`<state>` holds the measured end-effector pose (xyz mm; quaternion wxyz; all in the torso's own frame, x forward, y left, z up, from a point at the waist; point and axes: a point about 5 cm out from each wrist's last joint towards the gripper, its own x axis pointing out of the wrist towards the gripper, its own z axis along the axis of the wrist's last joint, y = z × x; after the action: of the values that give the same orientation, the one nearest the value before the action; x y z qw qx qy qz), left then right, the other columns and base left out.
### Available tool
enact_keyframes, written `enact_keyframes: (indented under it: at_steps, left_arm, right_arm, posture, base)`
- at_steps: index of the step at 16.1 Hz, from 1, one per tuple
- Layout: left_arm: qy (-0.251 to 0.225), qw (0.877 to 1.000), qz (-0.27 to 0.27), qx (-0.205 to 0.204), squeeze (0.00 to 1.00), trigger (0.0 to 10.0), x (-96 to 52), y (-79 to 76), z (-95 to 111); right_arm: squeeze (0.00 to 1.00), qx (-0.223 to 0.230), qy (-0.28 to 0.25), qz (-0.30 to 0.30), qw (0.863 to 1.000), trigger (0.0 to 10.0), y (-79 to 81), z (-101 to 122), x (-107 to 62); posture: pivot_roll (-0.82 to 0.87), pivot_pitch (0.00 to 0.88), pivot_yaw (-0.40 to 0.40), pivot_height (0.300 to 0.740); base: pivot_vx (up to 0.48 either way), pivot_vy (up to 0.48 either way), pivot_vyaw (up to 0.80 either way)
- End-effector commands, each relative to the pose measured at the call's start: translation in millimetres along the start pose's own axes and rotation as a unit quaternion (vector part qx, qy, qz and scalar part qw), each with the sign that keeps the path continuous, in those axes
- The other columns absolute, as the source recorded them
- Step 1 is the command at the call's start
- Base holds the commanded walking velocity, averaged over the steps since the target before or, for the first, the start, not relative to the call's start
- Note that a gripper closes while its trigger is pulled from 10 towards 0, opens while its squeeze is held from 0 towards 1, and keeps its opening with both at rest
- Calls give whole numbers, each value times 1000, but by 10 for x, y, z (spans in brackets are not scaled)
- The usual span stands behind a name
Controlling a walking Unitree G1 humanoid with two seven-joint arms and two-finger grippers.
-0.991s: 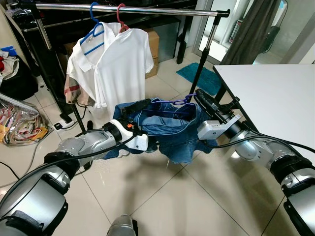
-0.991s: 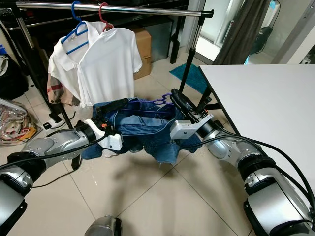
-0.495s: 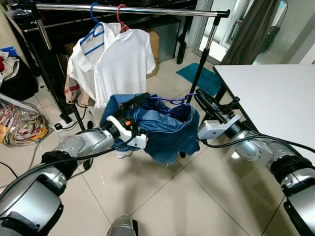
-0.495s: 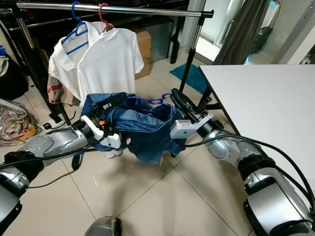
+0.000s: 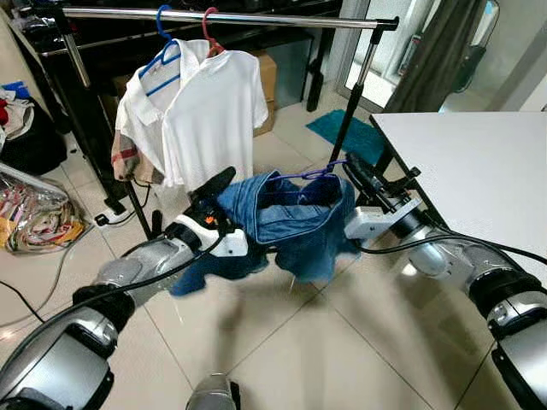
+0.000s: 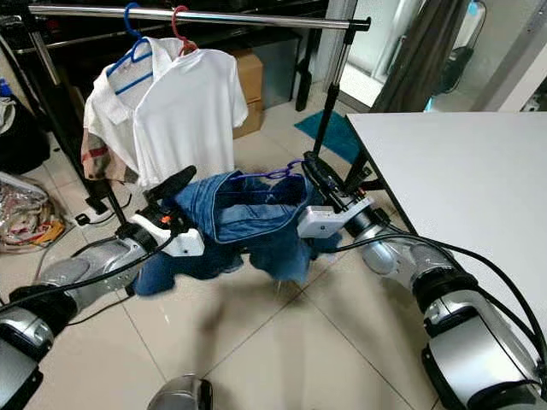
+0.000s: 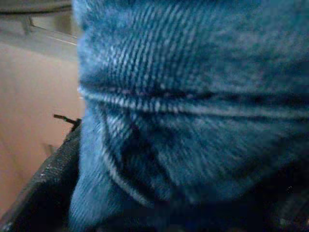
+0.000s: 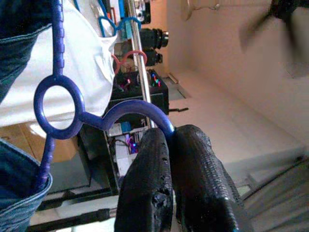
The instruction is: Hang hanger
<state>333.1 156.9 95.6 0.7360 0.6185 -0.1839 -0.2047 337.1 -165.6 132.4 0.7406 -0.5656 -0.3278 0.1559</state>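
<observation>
Hanger (image 8: 63,99), purple and carrying jeans (image 5: 282,218), sits below the rail (image 5: 231,15), its hook clamped in the right hand (image 8: 169,145); the left hand (image 5: 214,184) is open at the denim.

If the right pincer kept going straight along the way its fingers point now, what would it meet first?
Probably the clothes rail. The right pincer, shut on the purple hanger hook, points up and forward; its wrist view has the rail and white shirts beyond the fingertips. Depth is unclear, so it could pass just under.
</observation>
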Motion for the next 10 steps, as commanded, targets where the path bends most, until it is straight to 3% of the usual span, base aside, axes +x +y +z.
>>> enact_keyframes:
  at_steps: [1,2,4,5,6,7,8,10]
  left_arm:
    - [3,1000,-8,-9,0,10000,4,-16,8]
    - [4,1000,-8,-10,0,10000,5,-17,13]
    - [12,998,-13,-52,0,10000,24,-39,55]
    - [26,993,-22,-110,0,10000,23,-98,90]
    - [40,984,-22,-170,0,10000,23,-142,119]
    - [47,963,-33,-265,0,10000,29,-223,213]
    - [46,952,-35,-300,0,10000,29,-248,256]
    - [49,943,-40,-328,0,10000,44,-262,286]
  right_arm:
    - [0,-17,-23,-35,999,0,-159,14,114]
    - [0,-21,-26,-35,999,0,-156,19,114]
    - [0,-41,-43,-39,997,0,-152,45,106]
    - [0,-53,-55,-46,996,0,-156,61,95]
    - [0,-59,-63,-49,995,0,-159,72,86]
    - [0,-74,-80,-49,993,0,-147,98,74]
    - [0,-81,-87,-48,992,0,-137,110,68]
    - [0,-87,-100,-49,990,0,-113,147,70]
  posture:
    - [261,0,-24,740]
    - [261,0,-24,740]
    - [259,0,-23,740]
    - [256,0,-21,740]
    - [255,0,-20,740]
    - [257,0,-19,740]
    - [257,0,-19,740]
    - [261,0,-18,740]
  base:
    - [0,0,0]
    - [0,0,0]
    - [0,0,0]
    - [0,0,0]
    - [0,0,0]
    - [0,0,0]
    - [0,0,0]
    - [0,0,0]
